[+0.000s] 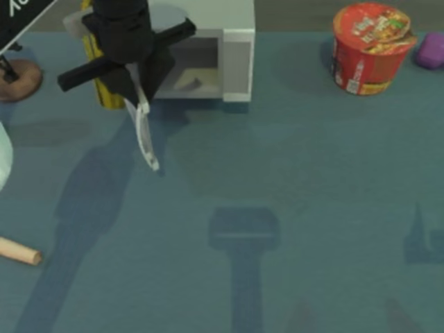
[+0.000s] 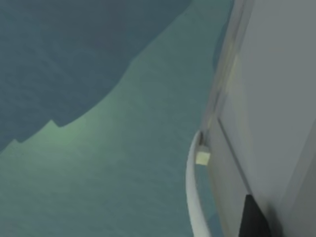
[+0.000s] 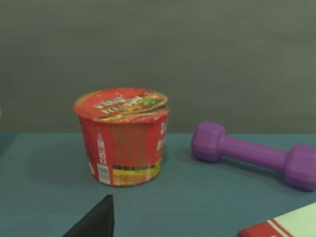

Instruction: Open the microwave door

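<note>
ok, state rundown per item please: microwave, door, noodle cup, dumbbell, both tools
microwave: upright at the table's back edge, cavity exposed.
microwave door: swung wide open toward the front, seen edge-on.
left tool: at the door's edge; fingers hidden.
right tool: not in the top view.
noodle cup: upright, lid sealed, back right.
dumbbell: lying on its side beside the cup, apart from it.

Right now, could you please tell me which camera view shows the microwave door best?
The top view: it shows the microwave door swung out from the microwave, seen edge-on. The left wrist view shows only a close-up part of it; the right wrist view shows none.
</note>
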